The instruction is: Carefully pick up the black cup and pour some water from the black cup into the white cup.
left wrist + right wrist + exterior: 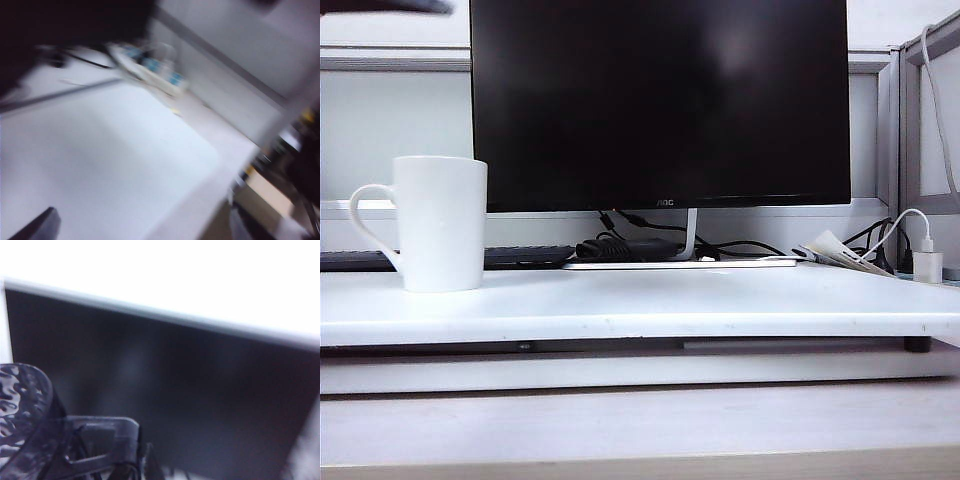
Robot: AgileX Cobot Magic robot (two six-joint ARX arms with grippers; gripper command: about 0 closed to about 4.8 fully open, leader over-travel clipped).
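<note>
Glossy ceramic, dimpled dark glass-like cup, matt white desk.

You have a white cup (442, 222) of smooth, glossy ceramic on a smooth, matt white table (650, 305). The black cup (22, 415) looks semi-translucent, shiny and hammered with dimples. Behind, the monitor (660, 100) screen is dark and faintly reflective.

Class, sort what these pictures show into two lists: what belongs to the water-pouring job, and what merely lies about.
Belongs to the job:
- tall glossy white ceramic cup, standing on the white table
- dimpled translucent black cup, held in the right gripper
- left gripper, barely in view

Just lying about:
- large black monitor
- black power brick
- white charger plug
</note>
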